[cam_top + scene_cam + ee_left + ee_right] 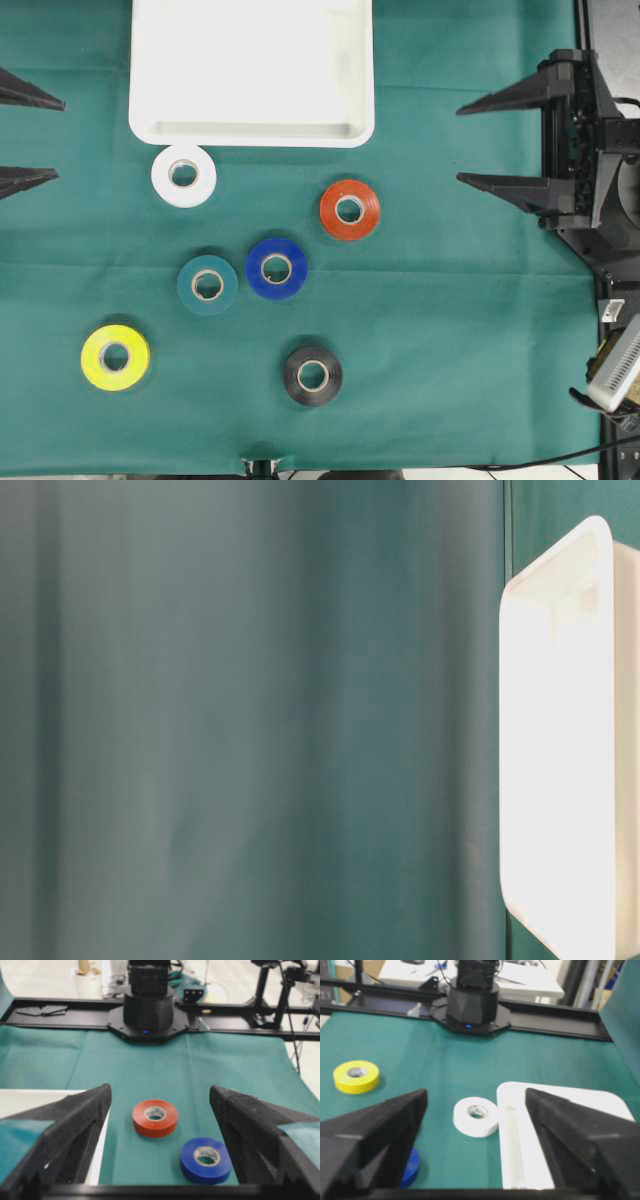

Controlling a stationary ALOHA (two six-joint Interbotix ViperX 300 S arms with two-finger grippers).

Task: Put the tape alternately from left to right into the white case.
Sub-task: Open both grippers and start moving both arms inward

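Six tape rolls lie flat on the green cloth: white (183,175), red-orange (350,209), blue (276,268), teal (207,285), yellow (115,357) and black (312,375). The white case (250,130) stands empty at the top middle, just above the white roll. My left gripper (45,140) is open at the far left edge, holding nothing; its wrist view shows the red-orange roll (155,1117) and the blue roll (205,1160) ahead between its fingers. My right gripper (462,145) is open at the right, also empty, facing the white roll (476,1116) and the white case (520,1170).
The right arm's black base and cabling (600,180) fill the right edge. The opposite arm's base (148,1010) stands at the far end of the cloth. The table-level view shows only green cloth and the white case's side (600,550).
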